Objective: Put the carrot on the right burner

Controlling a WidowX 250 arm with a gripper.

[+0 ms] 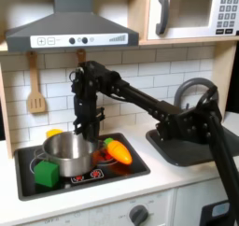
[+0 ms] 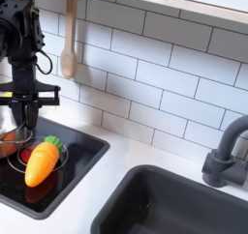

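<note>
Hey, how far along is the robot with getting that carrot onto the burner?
Nearly finished, it seems. The carrot already lies on a burner ring of the stove top, beside the pot in the first exterior view. The gripper holds the pot by its rim; its jaws look slightly parted. What is left is letting go of the pot and pulling the arm away.

carrot (image 1: pixel 119 152) lies on the stove's (image 1: pixel 131 171) burner at the first exterior view's right | gripper (image 1: pixel 83 129) grips the silver pot's rim | we see a green cube (image 1: pixel 47 173) beside the pot
</note>
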